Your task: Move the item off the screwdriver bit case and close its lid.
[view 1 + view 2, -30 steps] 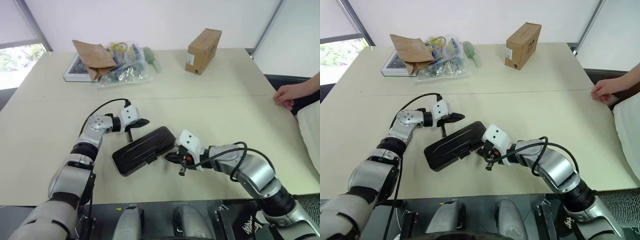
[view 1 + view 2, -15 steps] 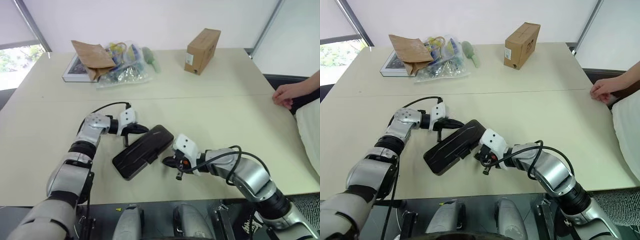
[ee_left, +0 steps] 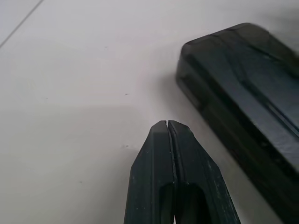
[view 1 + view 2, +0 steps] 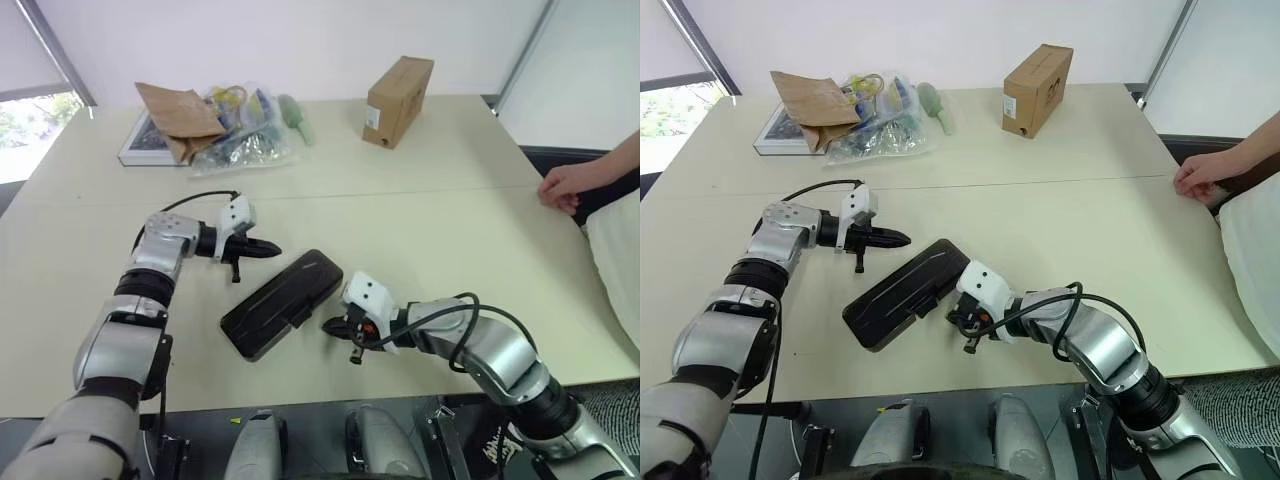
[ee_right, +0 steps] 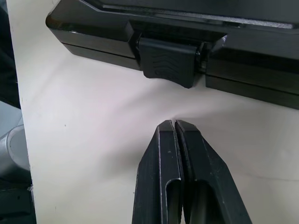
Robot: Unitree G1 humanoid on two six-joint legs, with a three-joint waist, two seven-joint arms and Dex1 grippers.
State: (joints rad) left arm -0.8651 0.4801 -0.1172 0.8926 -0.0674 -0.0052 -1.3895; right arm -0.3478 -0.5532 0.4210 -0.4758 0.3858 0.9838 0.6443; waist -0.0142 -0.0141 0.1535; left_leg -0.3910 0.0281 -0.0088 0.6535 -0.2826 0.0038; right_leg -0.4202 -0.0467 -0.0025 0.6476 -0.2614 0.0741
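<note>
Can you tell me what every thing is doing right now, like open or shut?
screwdriver bit case: closed, flat on the table
latch: folded down over the case's edge
left gripper: shut, empty, apart from the case
right gripper: shut, empty, pointing at the latch
cardboard box: closed, upright

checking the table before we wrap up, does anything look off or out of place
Nothing stands out. The screwdriver bit case lies closed and flat on the table, skewed to its edges, latch down. Both end effectors are clear of it.

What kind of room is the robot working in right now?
Probably an office or meeting room: a wide pale table, plain white walls, a window at the left, and a cardboard box and a bagged clutter pile at the far edge.
</note>
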